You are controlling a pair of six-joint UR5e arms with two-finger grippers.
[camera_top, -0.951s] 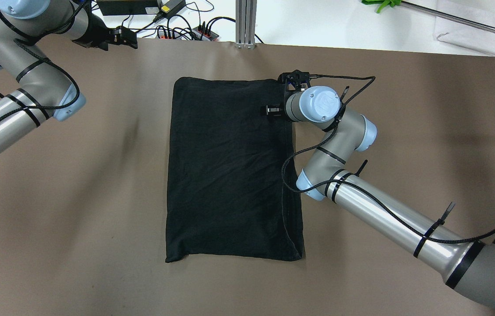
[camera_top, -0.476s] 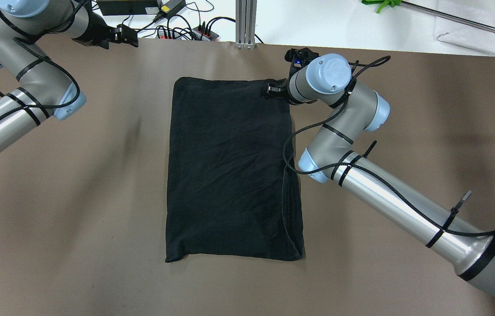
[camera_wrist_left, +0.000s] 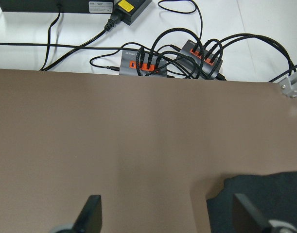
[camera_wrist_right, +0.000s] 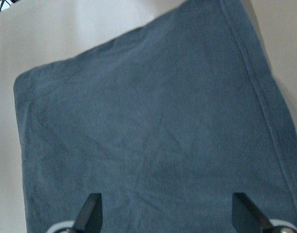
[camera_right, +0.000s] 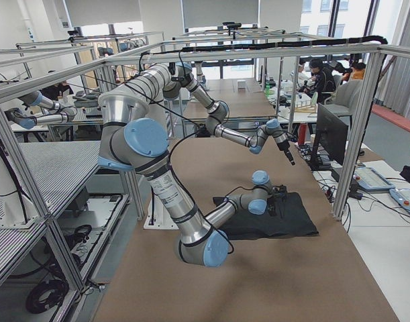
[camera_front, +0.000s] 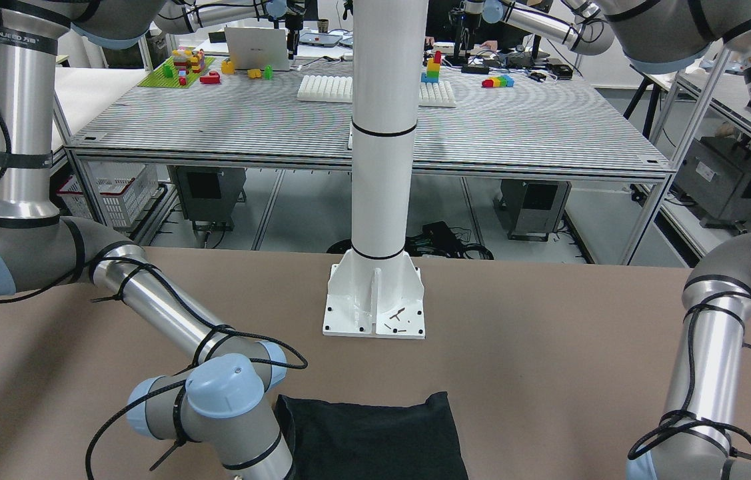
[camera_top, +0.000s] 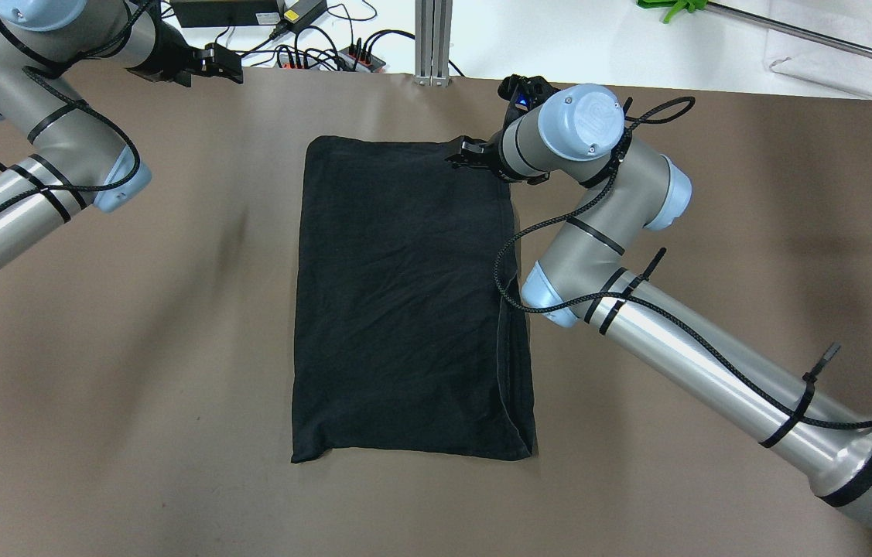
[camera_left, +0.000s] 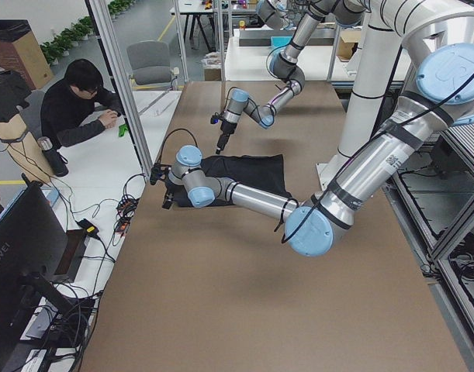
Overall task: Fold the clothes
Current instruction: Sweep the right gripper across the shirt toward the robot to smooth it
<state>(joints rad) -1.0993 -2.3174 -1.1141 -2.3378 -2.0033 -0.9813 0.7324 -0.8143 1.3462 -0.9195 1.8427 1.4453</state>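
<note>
On the left, the left gripper (camera_top: 231,68) hangs over the far edge of the brown table (camera_top: 134,387), near the power strips (camera_wrist_left: 143,63). Its two fingers are spread wide and there is nothing between them.

In the middle of the table lies the black cloth (camera_top: 405,309). It is flat and looks folded into a long shape, with its layers showing along the right edge.

On the right, the right gripper (camera_top: 460,156) hovers over the far right corner of the cloth. Its fingers are spread wide too, and they hold nothing. They do not touch the cloth.

I think the right gripper is now moving up and away from the cloth. For any next fold, it should go down right at an edge and pinch all the layers, not just the top one. The left gripper is well away from the cloth.
</note>
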